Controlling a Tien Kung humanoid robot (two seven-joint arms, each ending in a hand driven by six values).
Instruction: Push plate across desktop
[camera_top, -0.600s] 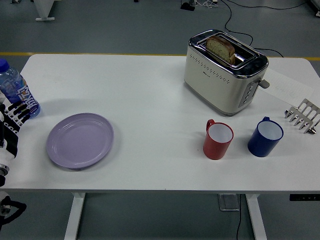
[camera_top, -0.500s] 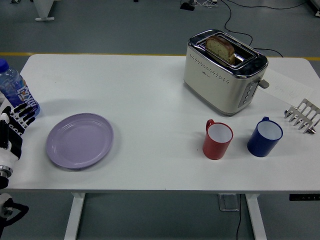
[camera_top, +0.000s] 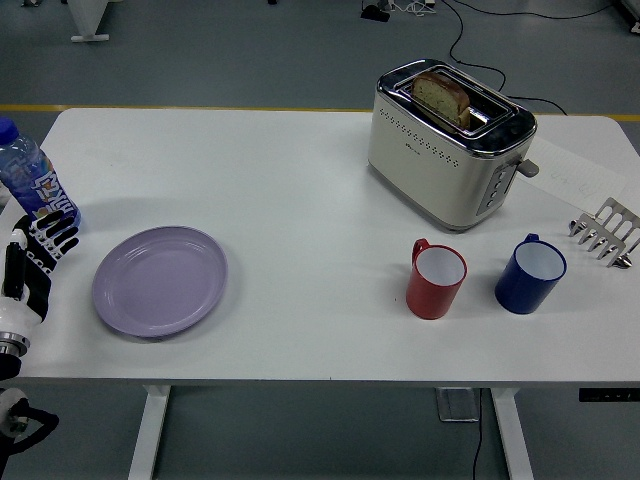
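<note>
A lavender plate (camera_top: 160, 281) lies flat on the white table (camera_top: 320, 190), at its front left. My left hand (camera_top: 35, 252) hovers at the table's left edge, a short gap to the left of the plate, not touching it. Its black and white fingers (camera_top: 56, 231) are stretched out and hold nothing. The right arm is out of the picture.
A blue water bottle (camera_top: 28, 177) stands just behind my left hand. A cream toaster (camera_top: 447, 143) with bread in it sits at the back right. A red mug (camera_top: 436, 279), a blue mug (camera_top: 530, 273) and a metal rack (camera_top: 606, 232) stand right of centre.
My left hand has barely moved from its place at the left edge. The plate has stayed where it was.
</note>
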